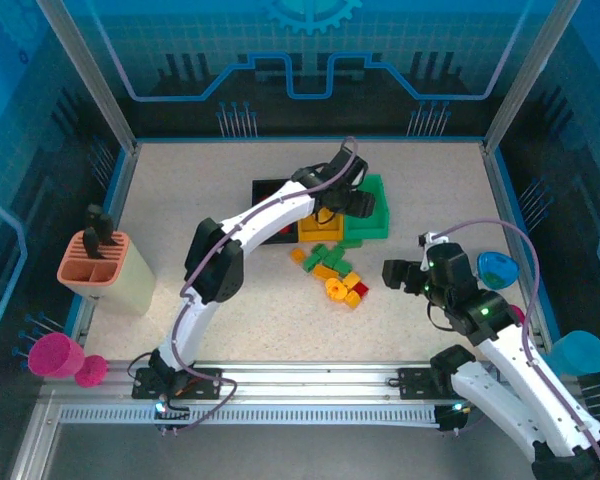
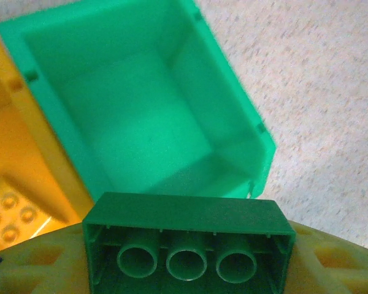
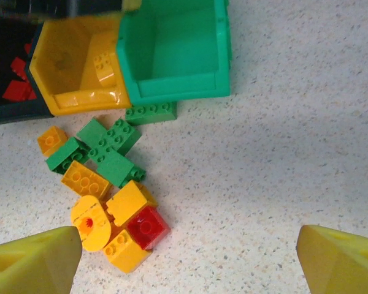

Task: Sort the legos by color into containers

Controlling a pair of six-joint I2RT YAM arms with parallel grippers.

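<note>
My left gripper (image 1: 356,206) hangs over the green bin (image 1: 378,226), letting go of a long green brick (image 2: 187,236) seen from its hollow underside. Below it the green bin (image 2: 233,110) holds nothing. The yellow bin (image 1: 313,230) beside it holds a yellow brick (image 2: 11,211). The black bin (image 1: 268,190) has red bricks (image 3: 17,87) in it. A loose pile of legos (image 1: 335,272) lies in front of the bins: a red brick (image 3: 147,226), yellow bricks (image 3: 129,202) and green bricks (image 3: 107,150). My right gripper (image 1: 395,275) hovers open to the right of the pile, its fingertips (image 3: 34,260) wide apart over bare table.
An orange-topped cream holder (image 1: 105,270) stands at the left edge. Pink cups (image 1: 55,355) sit at the near left, blue cups (image 1: 497,267) at the right. One green brick (image 3: 150,112) lies against the green bin's front wall. Open table lies right of the pile.
</note>
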